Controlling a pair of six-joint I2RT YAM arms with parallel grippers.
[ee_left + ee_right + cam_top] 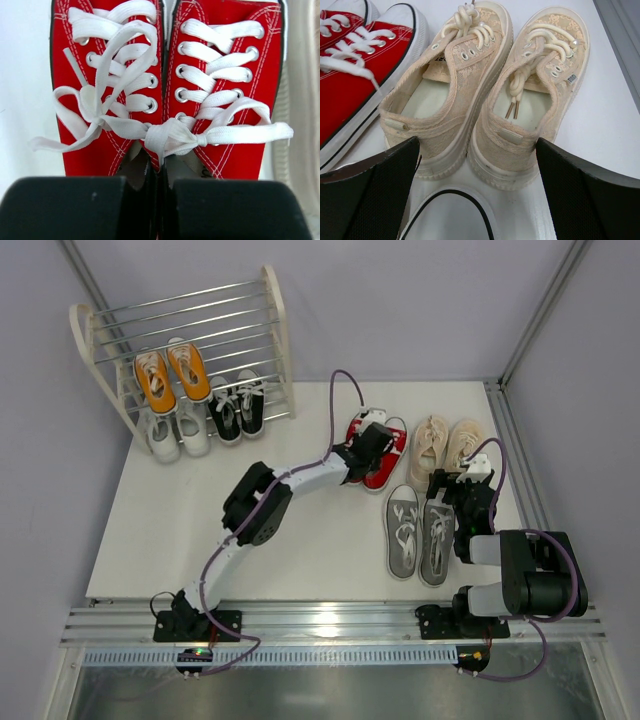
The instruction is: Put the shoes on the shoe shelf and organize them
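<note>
1. The left claw [160, 185] is pressed almost together, pinching the touching inner collars of the red pair [225, 150]. Gripping both there should let 1 lift carry 2 shoes.
2. The right claw [477, 185] is spread wide just behind the heels of the beige pair [470, 100], standing still.
3. The shoe shelf [275, 320] stands far left, holding the orange pair [172, 375], with the white pair [178, 432] and black pair [237, 408] low at its front.
4. Red, beige and the grey pair [420, 535] lie on the surface [330, 550], well apart from the shelf.
</note>
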